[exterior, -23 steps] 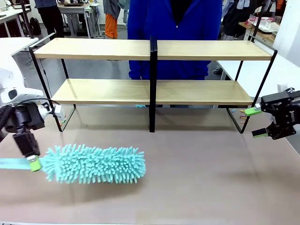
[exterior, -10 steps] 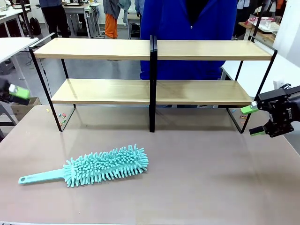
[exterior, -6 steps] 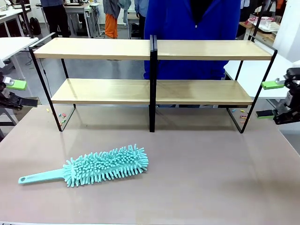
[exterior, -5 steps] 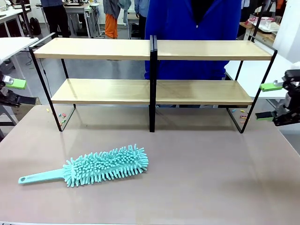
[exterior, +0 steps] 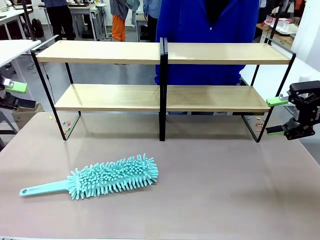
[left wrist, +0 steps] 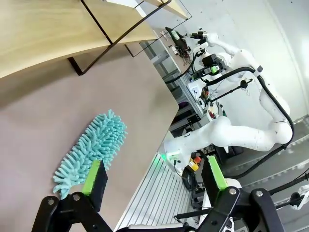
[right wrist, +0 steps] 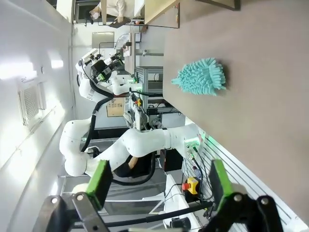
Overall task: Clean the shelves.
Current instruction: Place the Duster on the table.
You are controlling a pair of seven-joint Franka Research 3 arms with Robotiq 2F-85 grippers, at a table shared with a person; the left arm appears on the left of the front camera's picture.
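Front: shelves (exterior: 165,75) at table's far side, teal duster (exterior: 107,176) lying loose front-left. Left gripper (exterior: 15,95) at left edge, right gripper (exterior: 277,116) at right edge by the frame.

Left wrist: jaws wide, empty.

Right wrist: jaws wide, empty.

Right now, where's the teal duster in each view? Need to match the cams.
Front view: teal duster lies low left on the brown table, handle toward picture left.
Left wrist view: duster lower left, above the left finger.
Right wrist view: duster upper middle-right.
Shared landmark: the shelves, standing beyond the duster.
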